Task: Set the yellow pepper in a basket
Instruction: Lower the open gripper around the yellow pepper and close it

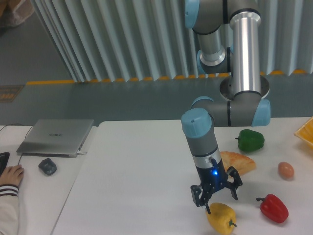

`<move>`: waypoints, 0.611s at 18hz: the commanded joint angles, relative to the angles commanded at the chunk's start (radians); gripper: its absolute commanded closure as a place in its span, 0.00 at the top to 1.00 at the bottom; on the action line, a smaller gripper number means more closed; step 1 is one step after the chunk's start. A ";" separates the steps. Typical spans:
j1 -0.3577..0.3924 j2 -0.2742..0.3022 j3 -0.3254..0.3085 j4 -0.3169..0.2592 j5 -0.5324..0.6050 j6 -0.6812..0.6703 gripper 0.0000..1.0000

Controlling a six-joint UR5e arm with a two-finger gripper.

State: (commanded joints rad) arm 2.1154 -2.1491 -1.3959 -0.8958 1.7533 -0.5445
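Observation:
The yellow pepper [221,218] lies near the table's front edge, glossy and lobed, with a short dark stem pointing right. My gripper [218,199] hangs directly over it, open, its fingers spread just above the pepper's top and partly covering its upper edge. Nothing is held between them. Only an angular yellow-orange corner of the basket [305,132] shows at the far right edge of the table.
A red pepper [273,207] lies right of the yellow one. A green pepper [251,140], a flat tan bread piece [238,162] and an egg [286,170] sit behind. A laptop [56,136], a mouse [47,166] and a person's hand [10,176] are at left.

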 joint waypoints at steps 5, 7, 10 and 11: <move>0.000 -0.014 0.000 0.000 0.003 0.000 1.00; -0.002 -0.018 0.000 0.000 0.005 -0.002 1.00; 0.000 -0.023 0.002 0.002 0.005 0.000 1.00; 0.000 -0.025 0.002 0.003 0.005 0.000 1.00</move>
State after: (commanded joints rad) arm 2.1154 -2.1736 -1.3944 -0.8928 1.7579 -0.5446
